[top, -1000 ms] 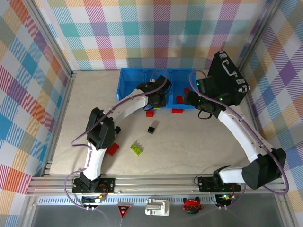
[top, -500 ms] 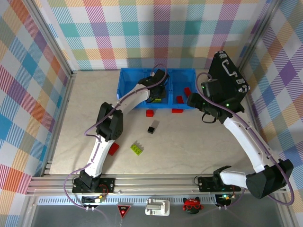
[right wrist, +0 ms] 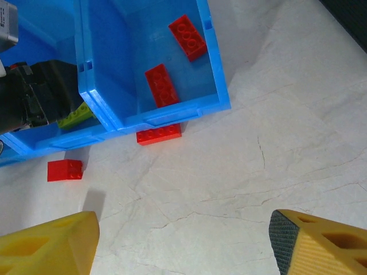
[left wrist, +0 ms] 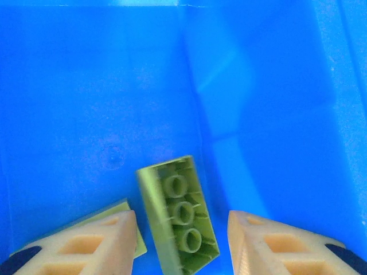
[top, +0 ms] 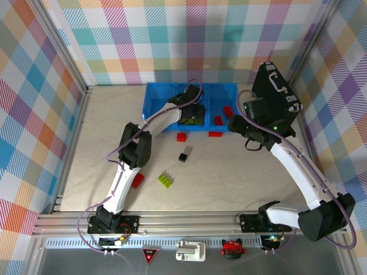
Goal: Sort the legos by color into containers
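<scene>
My left gripper [top: 192, 116] has pushed deeper into the middle bin [left wrist: 86, 86], fingers parted around a lime lego [left wrist: 179, 223]; my right gripper [right wrist: 183, 224] is spread wide over the beige table [top: 241, 172], with plaid walls [top: 172, 34] around.

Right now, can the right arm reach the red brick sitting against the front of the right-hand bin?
Probably yes. The right gripper hangs open above bare table near the red brick, nothing between them. The brick lies against the bin's front wall, so finger room on that side looks tight.
</scene>
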`<state>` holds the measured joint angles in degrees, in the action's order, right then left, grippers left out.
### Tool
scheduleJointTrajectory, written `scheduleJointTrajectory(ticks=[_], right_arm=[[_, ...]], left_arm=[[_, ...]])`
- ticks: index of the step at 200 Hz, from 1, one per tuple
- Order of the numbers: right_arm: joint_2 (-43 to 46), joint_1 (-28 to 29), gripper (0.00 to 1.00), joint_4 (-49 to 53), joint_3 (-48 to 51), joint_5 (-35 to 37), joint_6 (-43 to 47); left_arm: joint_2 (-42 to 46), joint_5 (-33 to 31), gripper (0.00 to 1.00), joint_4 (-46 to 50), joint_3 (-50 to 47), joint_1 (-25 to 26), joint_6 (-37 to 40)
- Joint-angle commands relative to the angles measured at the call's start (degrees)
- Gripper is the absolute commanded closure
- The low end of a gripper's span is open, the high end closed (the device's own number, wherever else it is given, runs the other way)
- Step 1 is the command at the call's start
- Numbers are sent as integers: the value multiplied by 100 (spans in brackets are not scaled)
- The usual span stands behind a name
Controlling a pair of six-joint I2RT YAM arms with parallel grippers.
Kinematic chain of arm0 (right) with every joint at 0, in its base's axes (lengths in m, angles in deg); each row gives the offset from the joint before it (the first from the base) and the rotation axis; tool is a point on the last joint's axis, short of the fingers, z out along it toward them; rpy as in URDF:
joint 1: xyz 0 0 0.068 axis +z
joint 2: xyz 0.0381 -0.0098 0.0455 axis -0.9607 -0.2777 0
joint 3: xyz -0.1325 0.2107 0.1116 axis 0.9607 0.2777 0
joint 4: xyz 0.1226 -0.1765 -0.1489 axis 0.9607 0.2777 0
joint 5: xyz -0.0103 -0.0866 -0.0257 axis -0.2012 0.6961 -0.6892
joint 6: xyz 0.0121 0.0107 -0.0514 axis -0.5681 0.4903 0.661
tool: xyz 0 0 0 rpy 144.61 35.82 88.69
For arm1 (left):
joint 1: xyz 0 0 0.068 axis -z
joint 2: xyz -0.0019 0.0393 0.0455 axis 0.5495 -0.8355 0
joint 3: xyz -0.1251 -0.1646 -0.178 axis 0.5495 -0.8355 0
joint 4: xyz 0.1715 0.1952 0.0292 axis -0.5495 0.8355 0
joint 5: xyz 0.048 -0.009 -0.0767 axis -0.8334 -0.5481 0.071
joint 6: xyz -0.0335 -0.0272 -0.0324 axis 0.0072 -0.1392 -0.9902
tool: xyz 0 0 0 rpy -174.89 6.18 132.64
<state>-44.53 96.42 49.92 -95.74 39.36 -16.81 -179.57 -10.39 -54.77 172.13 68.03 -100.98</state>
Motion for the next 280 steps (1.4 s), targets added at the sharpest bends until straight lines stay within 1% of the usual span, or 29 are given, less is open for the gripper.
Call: scheduleJointTrajectory(ticks=[1, 30, 61, 110, 133, 156, 203, 217, 245, 259, 280], right_arm=[[34, -22, 22, 66, 41, -68, 92], [-122, -23, 23, -72, 93, -370, 244], [-414, -22, 24, -292, 217, -661, 506], [-776, 17, 25, -1001, 598, -766, 841], [-1099, 70, 25, -1349, 693, -771, 920], [-1460, 199, 23, -1735, 801, -637, 1025], [-2284, 585, 18, -2699, 981, -21, 1110], [-2511, 671, 15, -2998, 1051, 171, 1044], [-2950, 681, 9, -3515, 1131, 266, 975], [-3172, 681, 9, -3634, 1057, 426, 993], [-3489, 674, 9, -3771, 896, 410, 1038]], left_arm=[[254, 208, 54, -196, -10, -33, 119], [565, 182, 55, -118, -130, -33, 117], [1093, 223, 55, -132, -563, -33, 136], [2294, 215, 55, -306, -1830, -33, 63], [2826, 165, 55, -315, -2387, -34, 26], [3310, 80, 55, -305, -2893, -34, 10], [4104, -72, 55, -270, -3573, -36, -62], [4249, -126, 55, -224, -3679, -42, -54], [4406, -213, 54, -107, -3768, -42, -32], [4453, -255, 54, -29, -3785, -42, -3], [4554, -311, 55, -10, -3851, -50, 4]])
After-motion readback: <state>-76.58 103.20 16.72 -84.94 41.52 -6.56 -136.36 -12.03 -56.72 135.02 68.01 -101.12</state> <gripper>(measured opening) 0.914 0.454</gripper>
